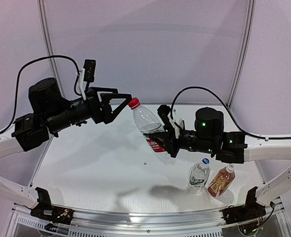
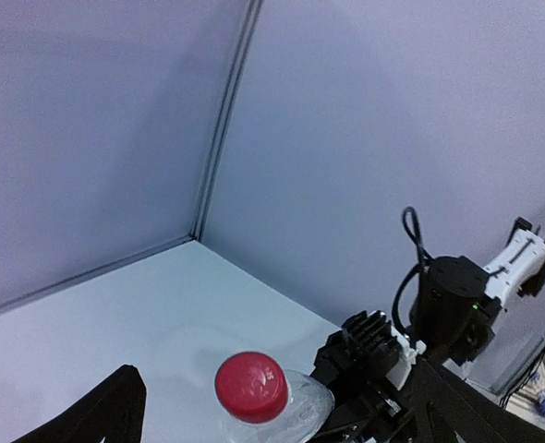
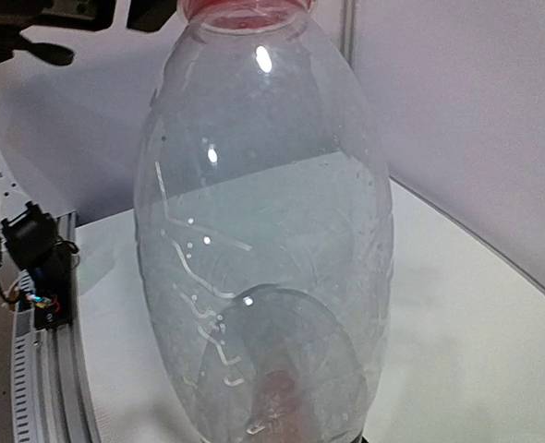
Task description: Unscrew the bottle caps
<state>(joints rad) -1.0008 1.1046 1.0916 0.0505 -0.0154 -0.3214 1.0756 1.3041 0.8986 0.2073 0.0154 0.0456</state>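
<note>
So that its top points at my other arm, my right claw [image 1: 163,134] pinches the clear plastic bottle with the red label [image 1: 144,120] low down and holds it up in the air, tipped over. My left claw [image 1: 122,106] is spread wide, and the small round red plastic cap [image 2: 251,388] sits between its two fingers, not touched yet. I think squeezing it comes next. Two other small bottles [image 1: 199,176] stand on the white table [image 1: 86,163].
</note>
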